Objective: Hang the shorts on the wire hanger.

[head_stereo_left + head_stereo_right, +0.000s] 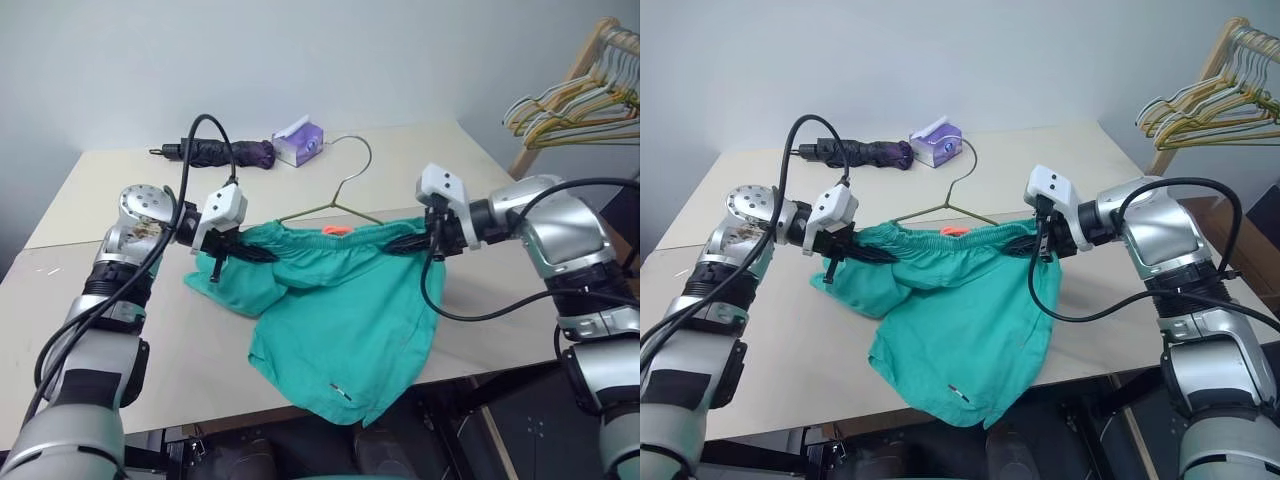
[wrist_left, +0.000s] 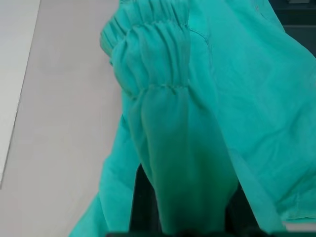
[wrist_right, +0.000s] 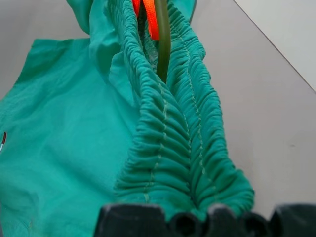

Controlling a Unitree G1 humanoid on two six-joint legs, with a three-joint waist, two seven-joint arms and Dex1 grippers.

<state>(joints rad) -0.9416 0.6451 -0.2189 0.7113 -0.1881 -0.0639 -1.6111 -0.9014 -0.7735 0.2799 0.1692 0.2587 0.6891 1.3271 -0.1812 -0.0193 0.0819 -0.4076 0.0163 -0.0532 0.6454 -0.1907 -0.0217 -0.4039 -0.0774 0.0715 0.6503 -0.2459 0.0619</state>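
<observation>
We have the shorts (image 1: 335, 320) stretched across the middle of the frame, left gripper (image 1: 243, 252) and right gripper (image 1: 408, 243) each clenched on an end of the waistband, one leg draping over the desk (image 1: 100, 300) edge. The wire hanger (image 1: 345, 185) lies just behind, its wire running into the waistband by the orange tag. We judge it best to keep the band taut and level while easing it along the wire. Behind: a folded umbrella (image 1: 225, 152), a tissue box (image 1: 298, 141), and a hanger rack (image 1: 575, 100) at upper right.
</observation>
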